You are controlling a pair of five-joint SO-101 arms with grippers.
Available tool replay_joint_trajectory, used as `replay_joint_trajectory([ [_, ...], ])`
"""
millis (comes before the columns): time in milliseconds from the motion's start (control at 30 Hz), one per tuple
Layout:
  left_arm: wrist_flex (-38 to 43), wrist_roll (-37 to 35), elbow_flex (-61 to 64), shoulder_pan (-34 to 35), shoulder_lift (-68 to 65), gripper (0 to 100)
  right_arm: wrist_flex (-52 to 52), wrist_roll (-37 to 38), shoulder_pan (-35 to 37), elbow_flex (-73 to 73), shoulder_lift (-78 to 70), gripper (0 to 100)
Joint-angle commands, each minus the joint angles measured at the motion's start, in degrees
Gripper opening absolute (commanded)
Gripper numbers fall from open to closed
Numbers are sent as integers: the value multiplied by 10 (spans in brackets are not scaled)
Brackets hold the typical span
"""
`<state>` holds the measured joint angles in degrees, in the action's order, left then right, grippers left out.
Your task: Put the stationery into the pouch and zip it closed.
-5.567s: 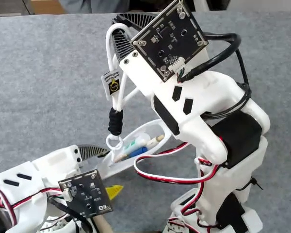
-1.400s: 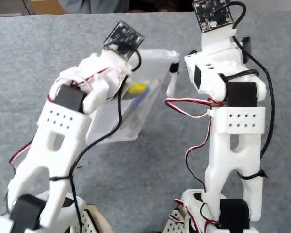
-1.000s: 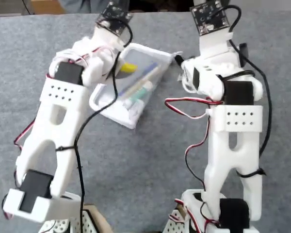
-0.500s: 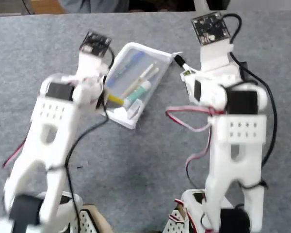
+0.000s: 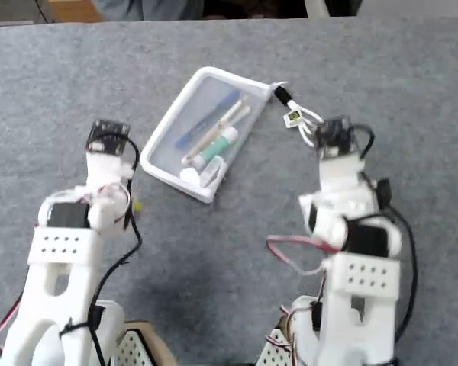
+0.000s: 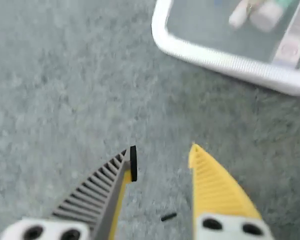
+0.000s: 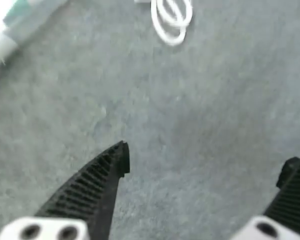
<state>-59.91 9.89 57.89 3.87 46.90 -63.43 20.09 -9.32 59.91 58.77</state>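
We see the pouch lying flat on the grey table, the stationery inside it and the zip cord trailing from its 2 o'clock corner. Our left gripper hangs over bare cloth at the pouch's 7 o'clock, modestly parted and empty. Our right gripper, at 4 o'clock, gapes wide, also empty. We judge the zip closed but cannot confirm its last stretch. To finish it well, we pinch the cord, brace the opposite corner and pull straight along the zip.
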Motion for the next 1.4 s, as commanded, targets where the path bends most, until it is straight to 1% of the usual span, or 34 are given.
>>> replay_joint_trajectory([
  [0, 16, -6, 53, 5, 50, 178, 42, 4, -11, 105, 87, 463],
  [167, 18, -10, 138, 5, 159, 177, 56, 4, -11, 205, 196, 463],
  [333, 17, -10, 240, 5, 297, 177, 49, 0, -11, 286, 294, 462],
  [467, -26, -9, 306, 6, 402, 177, 11, -1, -12, 328, 366, 462],
  [600, -72, -6, 335, 6, 503, 177, -23, -1, -12, 365, 439, 462],
  [700, -109, -5, 373, 6, 575, 180, -62, -1, -12, 367, 483, 462],
  [900, -123, -5, 389, 5, 564, 178, -113, 4, -10, 366, 491, 462],
  [1367, -127, -10, 395, 7, 564, 177, -111, 0, -11, 366, 491, 463],
])
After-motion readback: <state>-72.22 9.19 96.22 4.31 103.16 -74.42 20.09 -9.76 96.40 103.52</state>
